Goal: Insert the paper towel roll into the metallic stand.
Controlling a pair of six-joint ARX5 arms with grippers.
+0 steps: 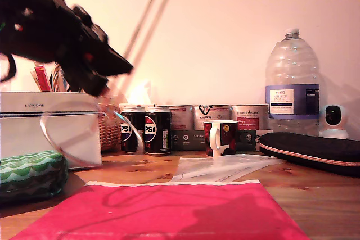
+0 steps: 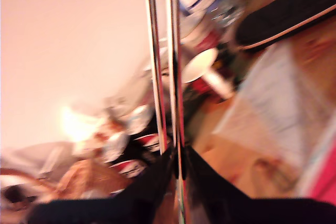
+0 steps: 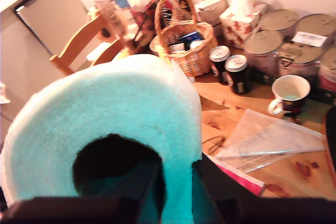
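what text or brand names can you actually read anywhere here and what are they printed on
"LANCOME" on the white box at the exterior view's left.
"PSI", a partly hidden logo, on each of the two black cans.
"TESCO" on the big water bottle's blue label; its smaller lines are too small to read.
Print on the tins behind the mug is too blurred to read.

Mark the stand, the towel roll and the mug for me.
the metallic stand (image 2: 164,51), first wrist view, on its looped upright post.
the paper towel roll (image 3: 100,103), second wrist view, on its flat end face.
the mug (image 1: 220,137), exterior view, on its side wall.
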